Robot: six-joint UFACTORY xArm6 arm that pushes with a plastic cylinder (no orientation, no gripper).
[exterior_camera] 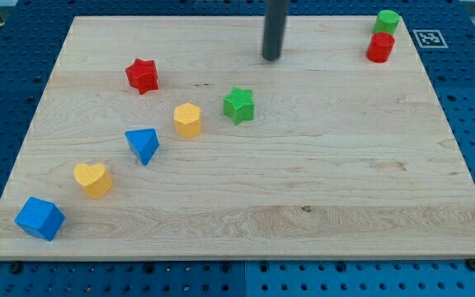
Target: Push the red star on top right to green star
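Pale grained wooden board [320, 198] on blue pegboard. Smooth dark rod, my tip [271, 58], touching nothing, near view's top centre. Ridged green plastic star [239, 106] just below-left. Red plastic star [142, 75] farther left. Red cylinder-like block [380, 47] top right, touching green block [387, 21].

on the table [320, 206], one star [142, 75] lies toward the view's upper left of another star [239, 106]; my tip [271, 57] is above-right of the latter.
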